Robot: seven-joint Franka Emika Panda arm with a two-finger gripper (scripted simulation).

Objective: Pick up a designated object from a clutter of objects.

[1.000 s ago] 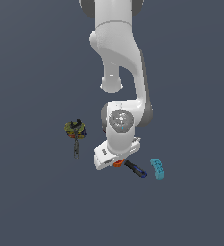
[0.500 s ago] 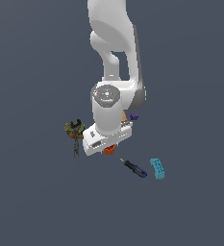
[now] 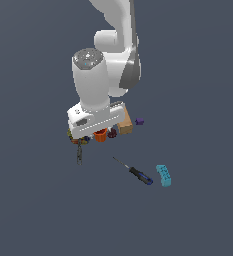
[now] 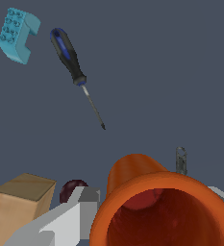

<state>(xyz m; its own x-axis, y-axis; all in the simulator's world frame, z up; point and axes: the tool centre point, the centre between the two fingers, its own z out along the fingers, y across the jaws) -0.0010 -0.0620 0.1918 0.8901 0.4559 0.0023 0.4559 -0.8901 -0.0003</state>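
— Fingers [image 4: 147,216]: how wide, and on what?

— They stand apart by the width of the orange cup [image 3: 100,135] and press its sides; the cup sits between them, mouth toward the wrist camera.

— Where is the cup?

— Under the hand, beside the tan box [image 3: 125,123] and a dark red ball [image 4: 73,190].

— What else lies around?

— A blue-handled screwdriver [image 3: 136,172] and a cyan brick [image 3: 163,175] lie well apart on the grey table [image 3: 198,100], toward the exterior view's right.
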